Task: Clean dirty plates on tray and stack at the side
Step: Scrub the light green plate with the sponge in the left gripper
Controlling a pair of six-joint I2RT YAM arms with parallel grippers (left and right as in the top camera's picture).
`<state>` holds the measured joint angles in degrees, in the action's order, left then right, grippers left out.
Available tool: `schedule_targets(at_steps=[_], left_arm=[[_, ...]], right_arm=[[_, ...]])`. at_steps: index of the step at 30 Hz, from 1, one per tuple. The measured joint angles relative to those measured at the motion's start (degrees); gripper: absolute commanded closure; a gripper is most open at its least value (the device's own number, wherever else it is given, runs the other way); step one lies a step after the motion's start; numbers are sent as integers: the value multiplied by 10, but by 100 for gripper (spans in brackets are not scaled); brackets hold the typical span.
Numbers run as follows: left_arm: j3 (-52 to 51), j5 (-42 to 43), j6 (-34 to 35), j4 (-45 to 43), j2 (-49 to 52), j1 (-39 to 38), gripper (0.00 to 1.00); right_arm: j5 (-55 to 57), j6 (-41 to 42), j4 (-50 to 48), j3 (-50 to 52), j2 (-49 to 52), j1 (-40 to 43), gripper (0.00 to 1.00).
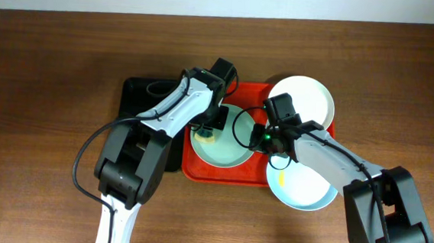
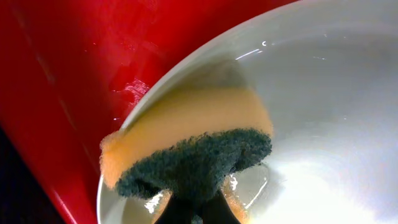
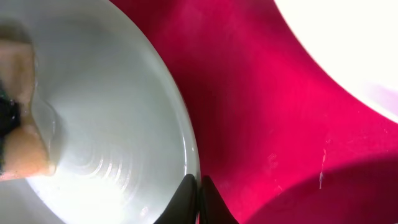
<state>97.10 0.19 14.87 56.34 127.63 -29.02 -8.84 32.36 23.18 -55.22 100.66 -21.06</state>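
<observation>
We angle the left claw (image 2: 196,211) down, clamped on a yellow-and-green foam sponge (image 2: 186,146) against the round pale green plate (image 2: 323,112); the right claw (image 3: 199,198) pinches its rim

Pale green plate (image 1: 230,154) lies in red tray (image 1: 192,166); white plate (image 1: 310,97) overlaps the tray's back rim, pale blue plate (image 1: 304,190) its front right corner.
</observation>
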Motion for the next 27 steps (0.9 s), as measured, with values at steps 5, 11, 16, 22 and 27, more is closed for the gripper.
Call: schedule_targets(at_steps=[5, 11, 16, 22, 27], left_arm=[[2, 38, -24, -1, 2, 11, 100], [1, 148, -49, -25, 5, 17, 100], [-5, 206, -57, -39, 0, 17, 100], [-18, 190, -54, -25, -77, 24, 100], [-17, 142, -54, 0, -146, 31, 100]], right_arm=[[1, 0, 2, 0, 0, 0, 96], [10, 0, 7, 0, -2, 1, 96], [11, 0, 7, 0, -2, 1, 96], [11, 0, 7, 0, -2, 1, 96], [11, -1, 7, 0, -2, 1, 96]])
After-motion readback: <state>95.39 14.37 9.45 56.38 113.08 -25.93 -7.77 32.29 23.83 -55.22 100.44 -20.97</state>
